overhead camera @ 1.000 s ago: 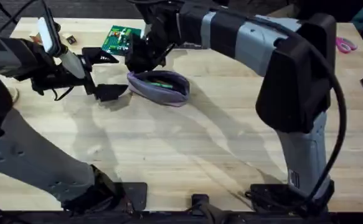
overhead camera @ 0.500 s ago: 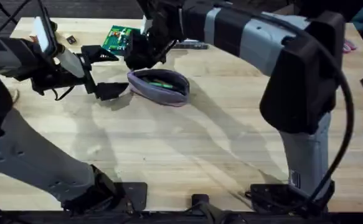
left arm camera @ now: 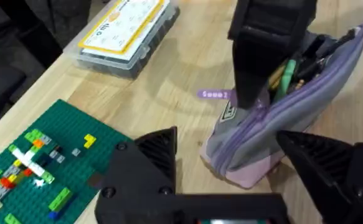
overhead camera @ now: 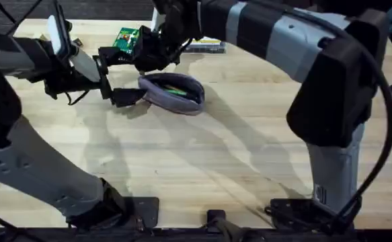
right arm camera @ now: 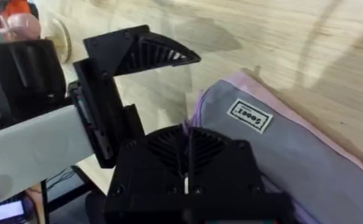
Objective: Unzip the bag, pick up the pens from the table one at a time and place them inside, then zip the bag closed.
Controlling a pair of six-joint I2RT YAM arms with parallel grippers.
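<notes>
Left tool [left arm camera: 231, 180] spread wide astride lavender-grey bag's [overhead camera: 172, 94] end, bag unzipped, pens [left arm camera: 285, 73] inside, right tool [overhead camera: 150, 57] shut on its zipper, green brick plate [left arm camera: 35, 165] and clear box [left arm camera: 126, 31] beside, toward counter's [overhead camera: 202, 161] far edge.

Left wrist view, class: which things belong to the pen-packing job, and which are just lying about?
Job: the bag, open; the pens inside it; left gripper; right gripper.

Lying about: green brick baseplate; clear plastic box.

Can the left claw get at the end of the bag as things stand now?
Probably yes: the left claw is open, one finger beside the bag's near end, the other behind it. The right claw sits at that same end, crowding it.
</notes>
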